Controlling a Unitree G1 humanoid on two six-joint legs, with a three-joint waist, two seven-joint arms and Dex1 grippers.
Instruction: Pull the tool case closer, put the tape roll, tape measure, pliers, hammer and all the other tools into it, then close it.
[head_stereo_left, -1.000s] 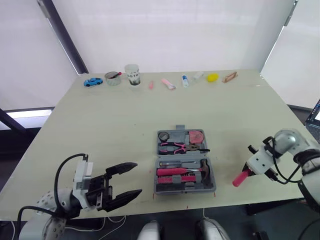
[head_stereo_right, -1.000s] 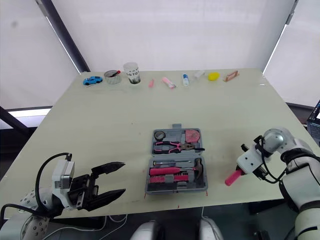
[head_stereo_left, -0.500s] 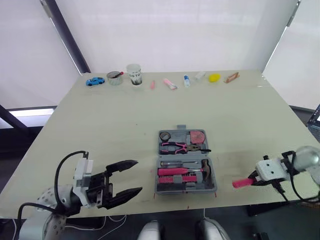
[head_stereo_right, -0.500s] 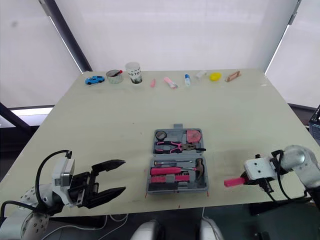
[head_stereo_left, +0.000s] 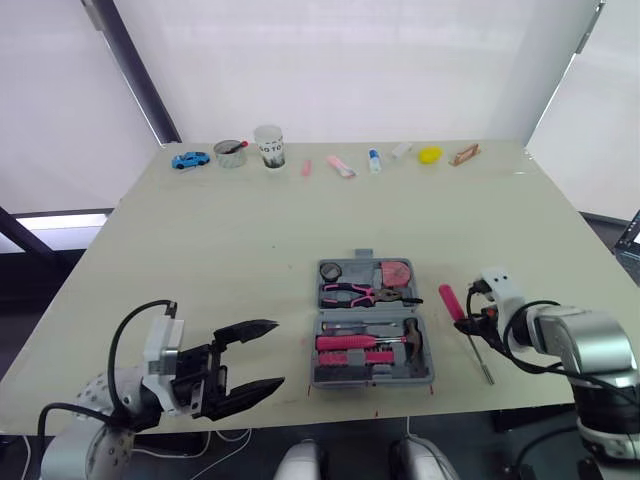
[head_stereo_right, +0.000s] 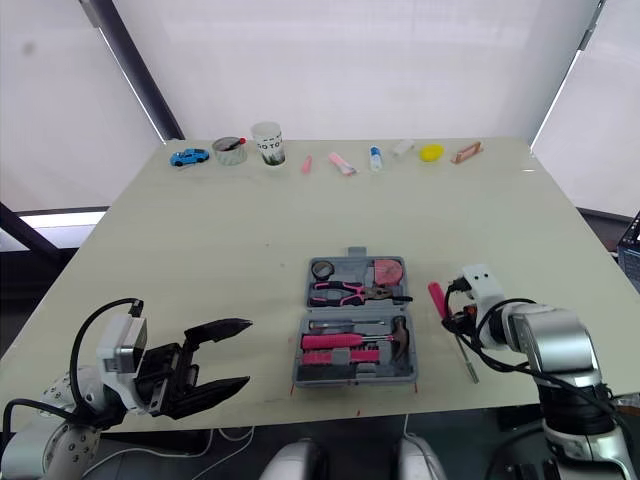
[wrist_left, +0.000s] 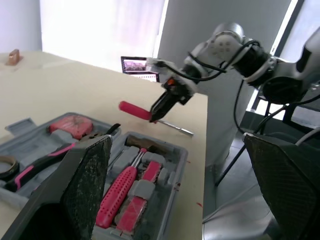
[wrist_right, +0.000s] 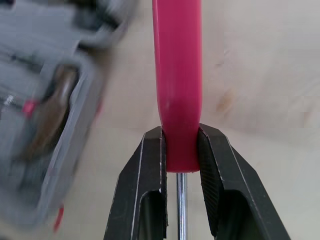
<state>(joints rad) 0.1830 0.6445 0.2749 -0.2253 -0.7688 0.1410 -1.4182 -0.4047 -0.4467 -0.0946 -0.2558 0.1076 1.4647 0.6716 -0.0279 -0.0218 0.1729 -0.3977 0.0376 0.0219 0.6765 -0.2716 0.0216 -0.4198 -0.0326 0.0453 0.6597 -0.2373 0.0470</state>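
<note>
Right wrist view: right hand (wrist_right: 180, 137) clamps the pink screwdriver (wrist_right: 177, 75) by its handle, just beside the open tool case (head_stereo_left: 370, 325) near the worktop's (head_stereo_left: 250, 250) front edge; left hand (head_stereo_left: 250, 360) spread open.

Open tool case (head_stereo_left: 368, 381), pink-handled screwdriver (head_stereo_left: 450, 301) beside

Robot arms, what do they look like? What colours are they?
The left arm and right arm are rounded silver-grey metal. Each wrist carries a white box with black cables looping out. The left end effector and right end effector each have two black fingers, tapering to narrow tips.
</note>
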